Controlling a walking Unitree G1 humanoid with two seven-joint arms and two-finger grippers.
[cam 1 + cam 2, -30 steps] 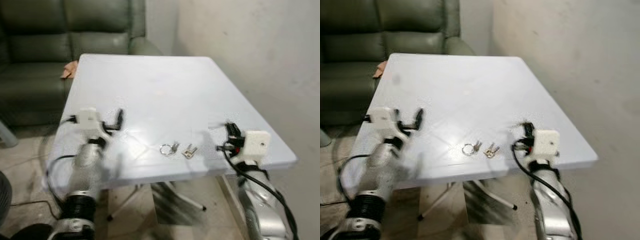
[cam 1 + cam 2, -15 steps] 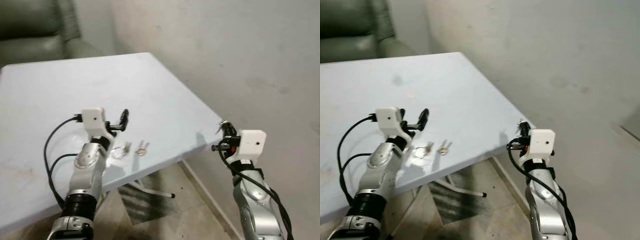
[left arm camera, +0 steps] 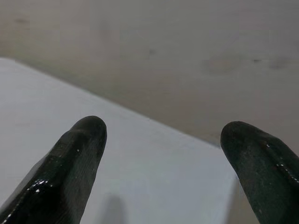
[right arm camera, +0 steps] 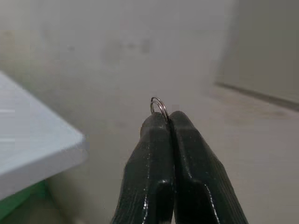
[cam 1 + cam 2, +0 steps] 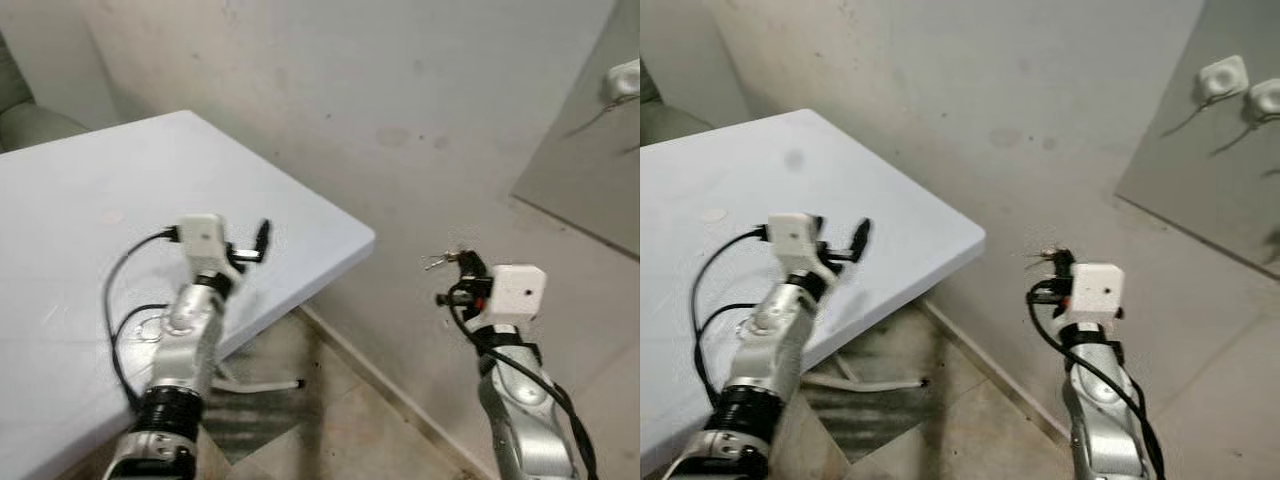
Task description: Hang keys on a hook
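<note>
a thin silver key ring (image 4: 159, 107) protrudes as a small arc from between the tips of the right gripper (image 4: 164, 122), whose two black fingers are pressed together on it; no key blade can be made out at this size. in the head views the ring appears as a fine metallic glint (image 5: 441, 262) at the front of the right gripper (image 5: 462, 268), held in the air over the floor (image 5: 350, 430), well apart from the table (image 5: 120, 200) and in front of the pale wall (image 5: 380, 90). the right arm (image 5: 520, 400) rises from below, its forearm roughly upright and bent at the wrist so that the fingers point forward and to the robot's left; a white camera housing (image 5: 518, 291) sits on the wrist.

the left gripper (image 5: 262, 238) hovers above the white table near its corner, fingers spread apart and holding nothing; the wrist view shows both fingertips (image 3: 84, 140) wide apart over the tabletop. the left arm (image 5: 185, 340) slopes up from below, with a black cable (image 5: 118, 300) looping beside it. on the grey panel (image 5: 1200, 160) at the right, two white hooks (image 5: 1222, 76) are mounted side by side.
</note>
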